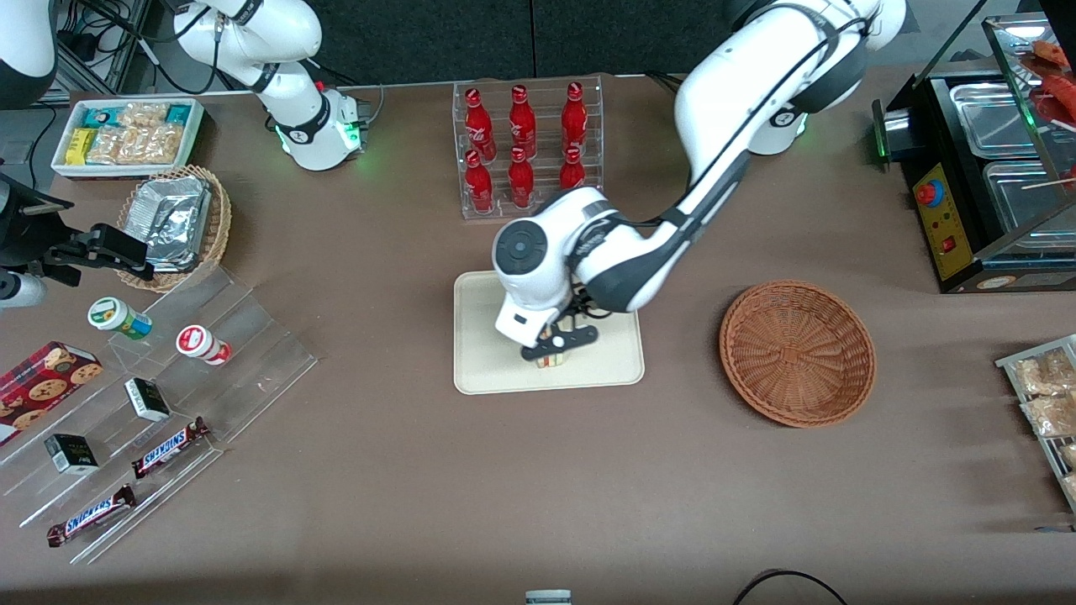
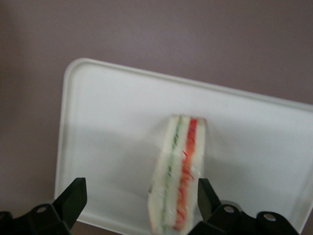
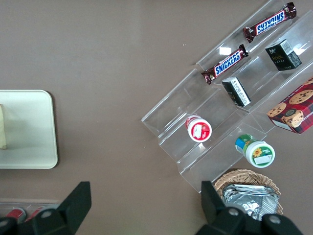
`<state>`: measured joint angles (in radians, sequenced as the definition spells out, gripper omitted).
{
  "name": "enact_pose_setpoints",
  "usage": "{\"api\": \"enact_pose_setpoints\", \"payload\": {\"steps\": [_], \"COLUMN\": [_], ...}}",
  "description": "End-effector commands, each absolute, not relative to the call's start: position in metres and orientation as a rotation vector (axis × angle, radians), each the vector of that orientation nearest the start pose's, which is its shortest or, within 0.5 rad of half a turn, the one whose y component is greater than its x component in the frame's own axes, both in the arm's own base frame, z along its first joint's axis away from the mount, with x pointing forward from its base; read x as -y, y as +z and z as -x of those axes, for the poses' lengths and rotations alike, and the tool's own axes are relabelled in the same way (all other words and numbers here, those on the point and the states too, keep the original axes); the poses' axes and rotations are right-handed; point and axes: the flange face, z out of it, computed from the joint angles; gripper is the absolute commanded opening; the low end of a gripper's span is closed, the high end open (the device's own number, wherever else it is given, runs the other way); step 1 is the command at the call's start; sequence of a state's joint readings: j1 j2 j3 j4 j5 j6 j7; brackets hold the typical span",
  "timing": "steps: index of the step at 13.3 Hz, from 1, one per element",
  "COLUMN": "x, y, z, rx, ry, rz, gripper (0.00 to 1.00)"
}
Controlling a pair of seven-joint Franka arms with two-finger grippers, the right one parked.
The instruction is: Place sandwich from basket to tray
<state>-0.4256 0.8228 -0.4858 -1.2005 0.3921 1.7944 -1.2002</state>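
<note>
Over the tray (image 1: 487,370), the gripper (image 2: 139,198) is held with fingers spread and nothing pinched. The sandwich (image 2: 178,171) stands on edge on the tray, between them (basket (image 1: 797,353) empty). Soft, light, film-wrapped bread is judged crushable; the flat faces suit gripping.

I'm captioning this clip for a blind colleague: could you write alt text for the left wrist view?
A wrapped sandwich wedge, its green and red filling stripes showing, lies on the cream tray. The gripper hovers open just above it, one finger on each side. Brown table surrounds the tray.
</note>
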Motion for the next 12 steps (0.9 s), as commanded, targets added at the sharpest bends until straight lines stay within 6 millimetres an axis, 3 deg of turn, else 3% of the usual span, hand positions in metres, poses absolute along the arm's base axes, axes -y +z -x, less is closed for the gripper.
{"api": "enact_pose_setpoints", "payload": {"steps": [1,4,12], "x": [0.451,0.406,0.291], "y": [0.319,0.333,0.374], "z": [-0.563,-0.591,-0.615], "rx": [0.507,0.603,0.527], "ry": [0.074,0.070,0.231], "rz": [2.933,2.920,2.995], "gripper": [1.00,1.00,1.00]}}
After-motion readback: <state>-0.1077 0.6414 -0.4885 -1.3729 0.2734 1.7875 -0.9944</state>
